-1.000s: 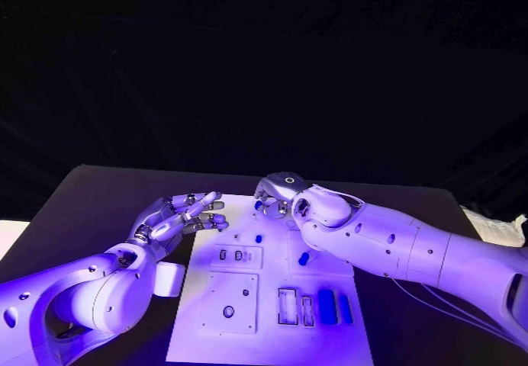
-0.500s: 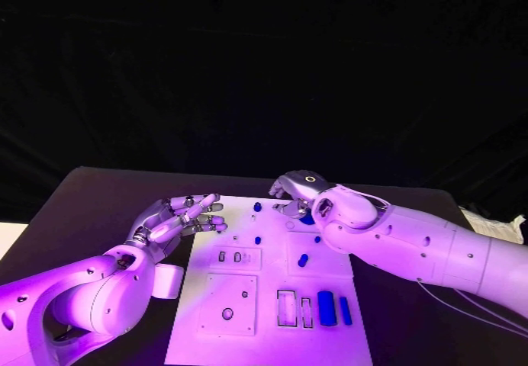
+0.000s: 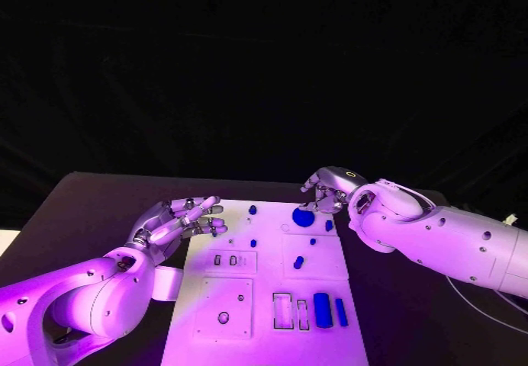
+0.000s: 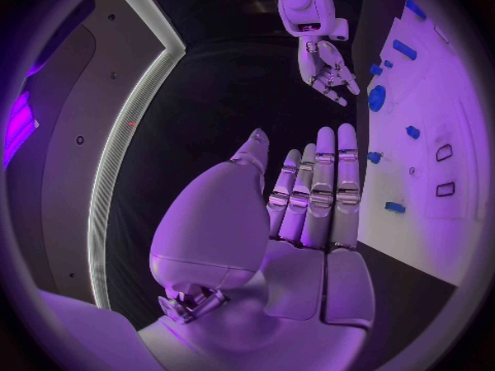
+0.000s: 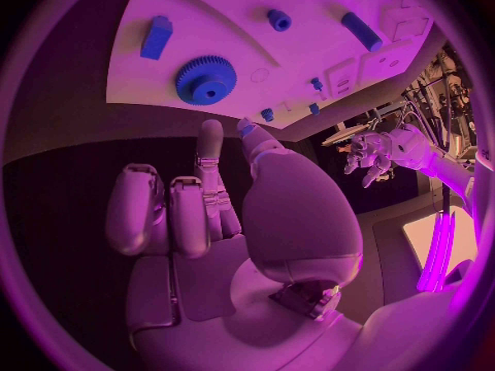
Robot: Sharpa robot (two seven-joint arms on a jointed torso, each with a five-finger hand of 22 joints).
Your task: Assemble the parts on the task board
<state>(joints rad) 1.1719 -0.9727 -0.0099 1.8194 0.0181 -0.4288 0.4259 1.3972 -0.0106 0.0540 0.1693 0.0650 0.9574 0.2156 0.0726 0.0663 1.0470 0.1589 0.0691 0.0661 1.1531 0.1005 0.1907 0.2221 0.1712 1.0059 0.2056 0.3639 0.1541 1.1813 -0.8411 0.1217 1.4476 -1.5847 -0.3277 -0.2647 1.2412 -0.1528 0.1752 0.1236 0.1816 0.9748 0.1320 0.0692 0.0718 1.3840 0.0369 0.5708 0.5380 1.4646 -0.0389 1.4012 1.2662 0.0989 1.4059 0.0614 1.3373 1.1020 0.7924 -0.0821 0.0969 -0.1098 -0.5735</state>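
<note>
The white task board (image 3: 264, 339) lies in the middle of the table. A blue gear (image 3: 303, 217) lies flat near its far edge, also seen as the gear (image 5: 206, 79). My right hand (image 3: 326, 191) hovers just beyond the board's far right corner, beside the gear, fingers apart and holding nothing. A small blue block (image 5: 157, 37) lies near the gear. My left hand (image 3: 181, 217) hangs over the board's far left edge, fingers extended and empty. Two long blue parts (image 3: 323, 309) stand near the board's near right side. Small blue pegs (image 3: 297, 262) dot the middle.
Rectangular slots (image 3: 284, 310) and a round hole (image 3: 223, 317) sit in the board's near half. The black table (image 3: 99, 206) stretches on both sides of the board. A white edge strip (image 3: 5, 236) lies at the table's left.
My right hand has moved right and off the board's far middle, leaving the blue gear uncovered on the board. The left hand has stayed where it was.
</note>
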